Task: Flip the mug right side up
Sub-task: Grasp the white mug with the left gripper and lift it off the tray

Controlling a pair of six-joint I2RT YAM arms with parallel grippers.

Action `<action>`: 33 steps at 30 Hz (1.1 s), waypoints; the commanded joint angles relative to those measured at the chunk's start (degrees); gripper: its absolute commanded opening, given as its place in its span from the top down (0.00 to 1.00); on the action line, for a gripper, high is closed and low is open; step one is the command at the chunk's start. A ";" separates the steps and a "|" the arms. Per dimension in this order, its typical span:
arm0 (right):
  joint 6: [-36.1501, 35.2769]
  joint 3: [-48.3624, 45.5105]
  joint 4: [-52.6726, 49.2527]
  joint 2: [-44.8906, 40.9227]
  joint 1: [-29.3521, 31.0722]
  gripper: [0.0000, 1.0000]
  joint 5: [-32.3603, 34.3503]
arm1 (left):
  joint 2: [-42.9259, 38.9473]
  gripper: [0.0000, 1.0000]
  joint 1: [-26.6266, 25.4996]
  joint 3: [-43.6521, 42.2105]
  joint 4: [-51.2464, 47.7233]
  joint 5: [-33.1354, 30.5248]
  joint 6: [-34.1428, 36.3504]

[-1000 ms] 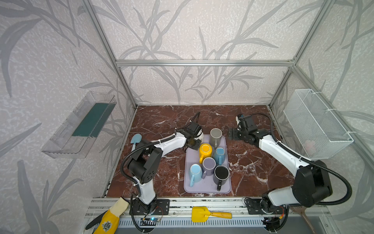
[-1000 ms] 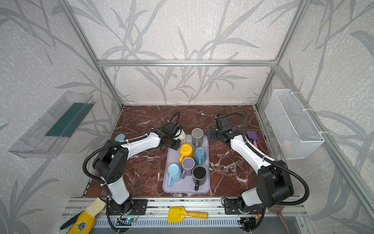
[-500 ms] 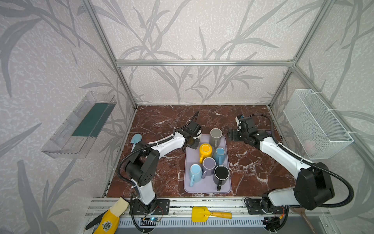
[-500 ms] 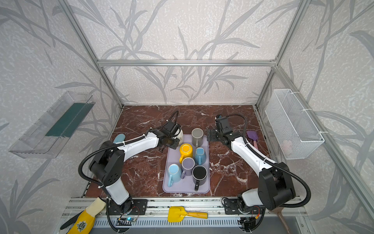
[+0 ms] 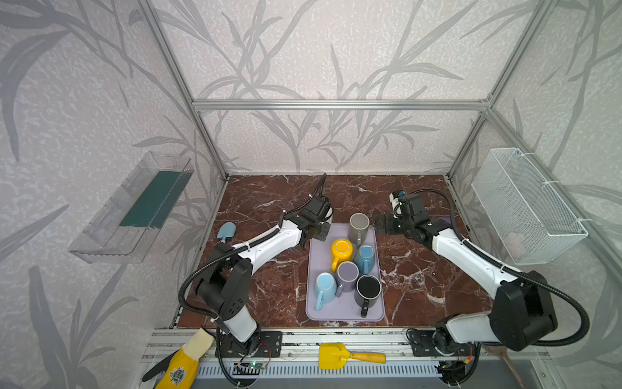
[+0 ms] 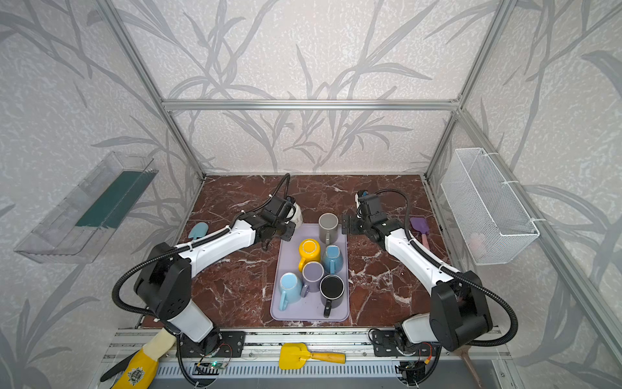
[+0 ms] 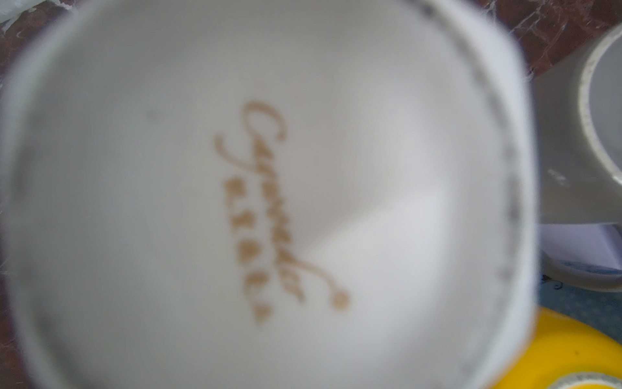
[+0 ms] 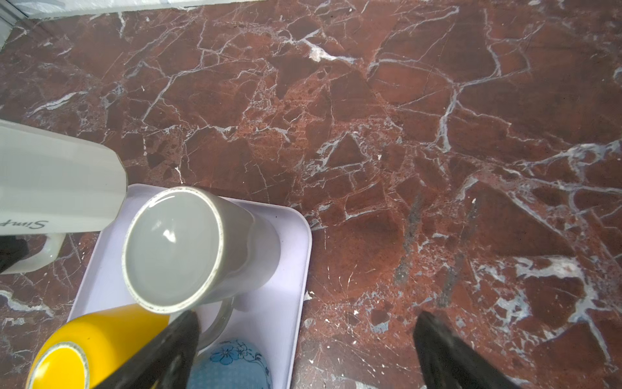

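A white mug (image 8: 57, 182) with gold lettering hangs tilted on its side just beyond the far left corner of the lilac tray (image 5: 343, 310). My left gripper (image 5: 318, 232) is shut on it near its handle (image 8: 40, 256). Its blurred base (image 7: 269, 202) fills the left wrist view and hides the fingers there. In both top views only a white sliver of the mug (image 6: 298, 214) shows behind the wrist. My right gripper (image 8: 303, 336) stands open and empty over the marble at the tray's far right corner, next to the upside-down grey mug (image 8: 175, 249).
The tray also holds a yellow mug (image 5: 341, 251), a blue patterned mug (image 5: 365, 257), a purple mug (image 5: 347, 274), a light blue mug (image 5: 324, 286) and a black mug (image 5: 368, 288). A blue scoop (image 5: 226, 231) lies at the left, a purple spatula (image 6: 420, 225) at the right. A wire basket (image 5: 525, 205) hangs on the right wall.
My left wrist has shifted slightly towards the back with the white mug still in its grip. The right gripper has drifted a little and stays open.
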 commanded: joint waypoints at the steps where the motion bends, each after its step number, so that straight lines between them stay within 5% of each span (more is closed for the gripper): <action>1: -0.10 -0.84 1.50 -1.52 0.28 0.01 -1.89 | -3.74 1.00 1.16 1.12 4.88 2.85 -2.01; 4: 0.14 -1.15 2.30 -1.69 0.28 0.01 -2.57 | -4.72 1.00 2.86 0.17 7.28 12.66 -2.46; 15: 0.81 -2.16 3.97 -3.00 0.27 0.01 -4.23 | -9.49 1.00 10.74 -6.35 19.91 32.67 -11.08; 23: 2.14 -2.53 6.89 -4.31 0.28 0.01 -7.94 | -12.05 1.00 14.04 -10.09 29.16 42.28 -16.74; 33: 8.44 -3.39 15.73 -5.39 0.28 0.01 -18.21 | -9.43 1.00 18.00 -13.84 55.38 57.58 -33.17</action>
